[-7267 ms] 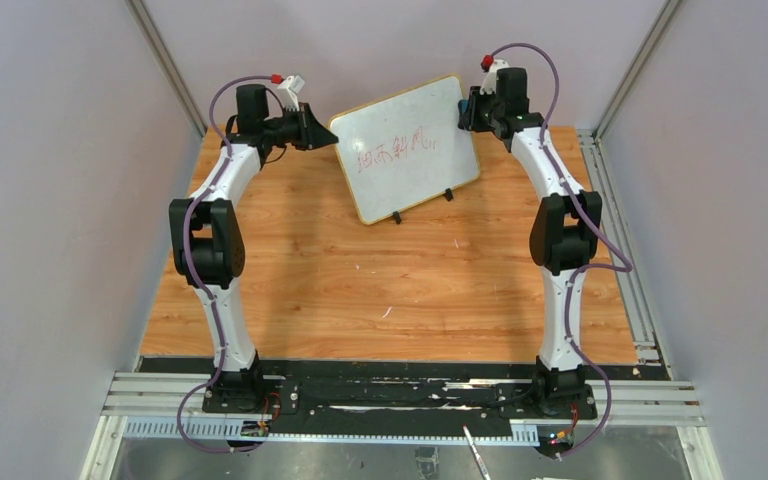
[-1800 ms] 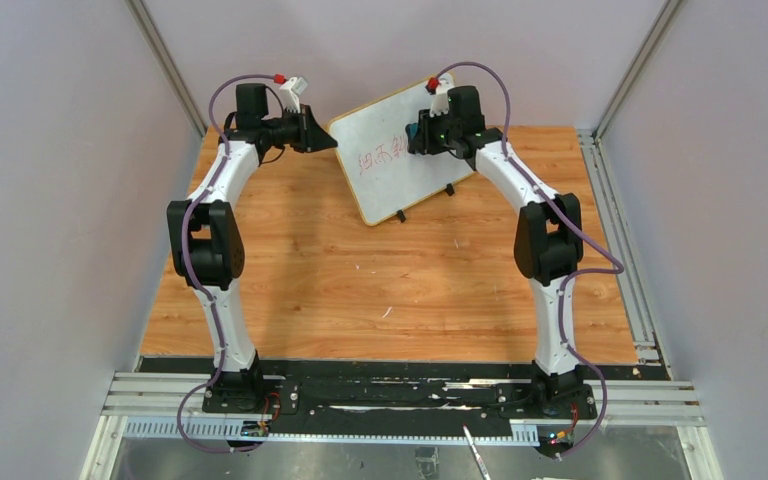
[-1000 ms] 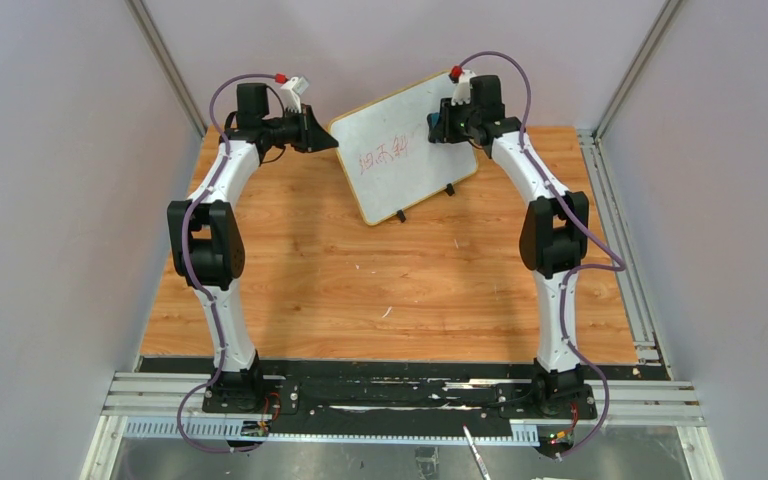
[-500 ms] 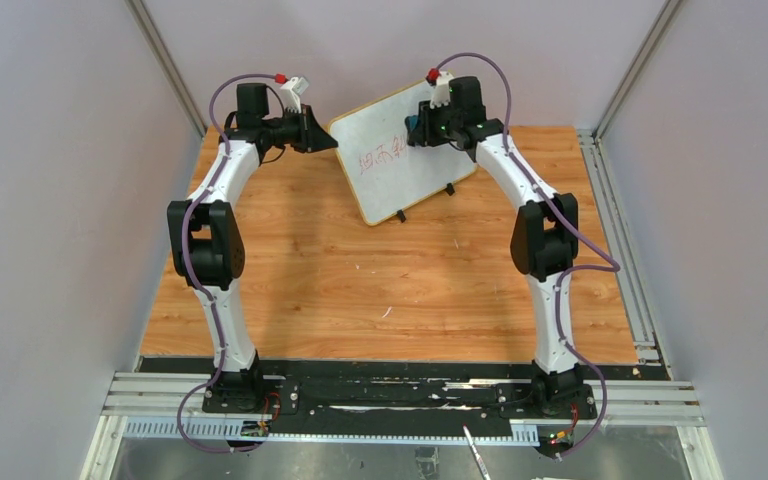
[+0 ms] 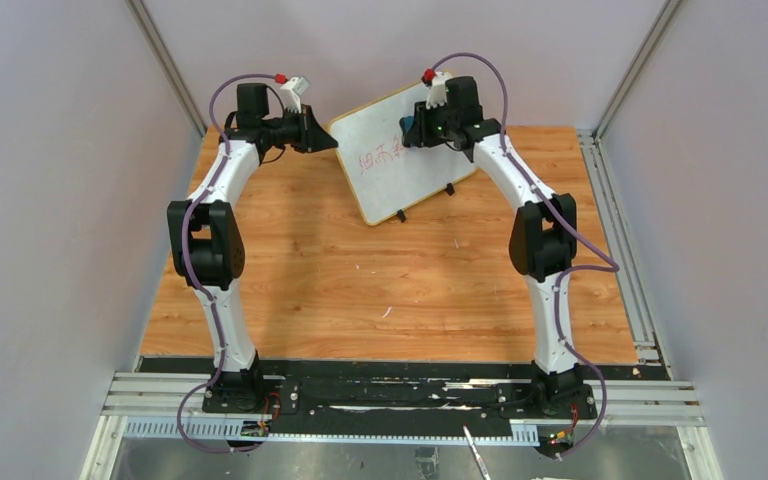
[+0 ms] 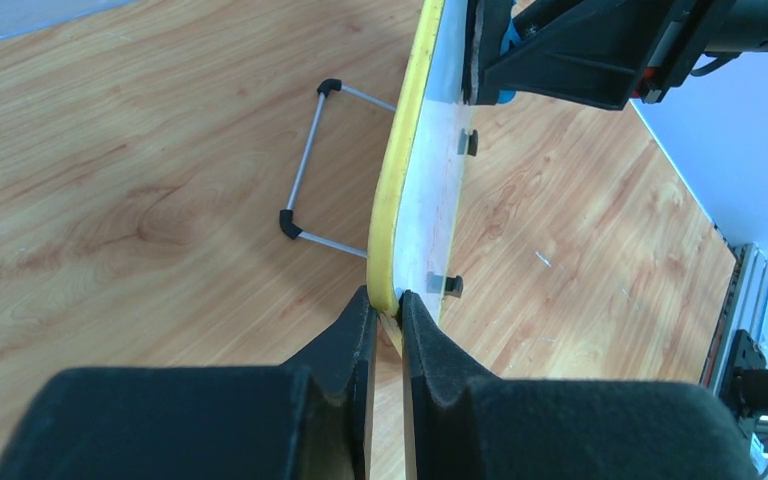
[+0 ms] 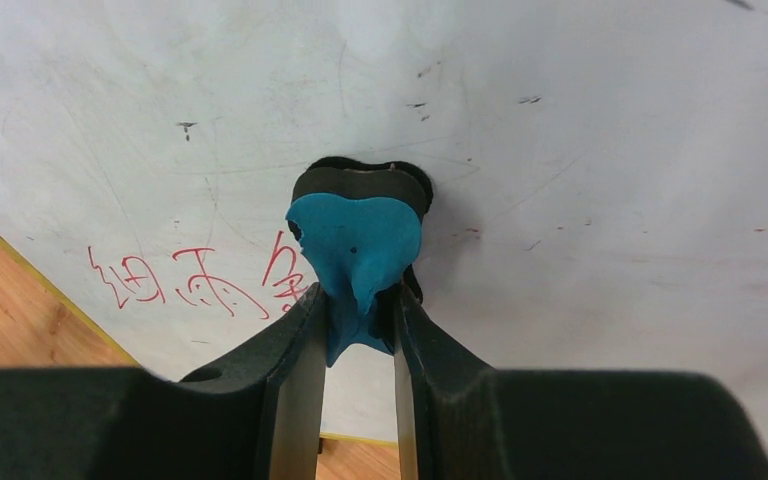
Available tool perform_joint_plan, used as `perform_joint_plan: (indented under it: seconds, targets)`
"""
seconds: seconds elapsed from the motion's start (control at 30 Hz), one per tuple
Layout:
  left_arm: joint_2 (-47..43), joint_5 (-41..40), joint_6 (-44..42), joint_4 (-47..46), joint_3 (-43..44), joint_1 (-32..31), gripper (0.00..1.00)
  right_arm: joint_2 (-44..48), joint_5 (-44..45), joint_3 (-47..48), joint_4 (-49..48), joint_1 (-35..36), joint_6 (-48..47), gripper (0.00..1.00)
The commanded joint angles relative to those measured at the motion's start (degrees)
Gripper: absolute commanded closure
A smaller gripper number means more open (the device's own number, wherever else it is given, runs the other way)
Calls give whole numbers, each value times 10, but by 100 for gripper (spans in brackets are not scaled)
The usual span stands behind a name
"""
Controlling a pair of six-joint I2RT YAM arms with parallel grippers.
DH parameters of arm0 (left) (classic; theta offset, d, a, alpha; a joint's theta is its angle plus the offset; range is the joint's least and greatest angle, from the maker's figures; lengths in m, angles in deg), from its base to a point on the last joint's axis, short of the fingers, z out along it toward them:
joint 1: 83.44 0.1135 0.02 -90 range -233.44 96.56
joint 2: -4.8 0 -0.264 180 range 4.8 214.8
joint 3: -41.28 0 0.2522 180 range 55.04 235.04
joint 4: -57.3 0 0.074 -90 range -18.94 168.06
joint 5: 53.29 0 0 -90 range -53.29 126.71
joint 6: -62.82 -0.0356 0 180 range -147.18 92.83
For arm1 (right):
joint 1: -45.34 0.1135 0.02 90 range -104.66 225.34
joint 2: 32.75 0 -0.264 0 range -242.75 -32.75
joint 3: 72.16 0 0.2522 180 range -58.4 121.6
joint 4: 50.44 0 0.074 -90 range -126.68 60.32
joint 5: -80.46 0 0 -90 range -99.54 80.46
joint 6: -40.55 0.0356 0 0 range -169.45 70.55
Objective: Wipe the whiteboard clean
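I'd say we're roughly halfway. The whiteboard, propped tilted at the far end of the surface, looks wiped over most of its face, but there's red writing left toward the left arm's side. The left gripper is pinching the board's edge, and the right gripper squeezes the blue eraser against it.

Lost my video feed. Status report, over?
Left hand shut on whiteboard edge. Right hand shut on blue eraser, pressed against board. Red marks left of eraser. No obstruction seen.
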Motion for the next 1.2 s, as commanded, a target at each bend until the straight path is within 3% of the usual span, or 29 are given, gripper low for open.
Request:
perform_joint_plan:
  seconds: [0.0,0.47,1.17]
  targets:
    - [0,11,-32,38,2,-14,100,-6,23,35,-19,-32,15,99]
    - [-3,9,-33,36,-3,-14,100,-16,12,51,-58,-58,74,99]
    - [3,8,-31,36,3,-17,100,63,-24,-131,-86,43,37,99]
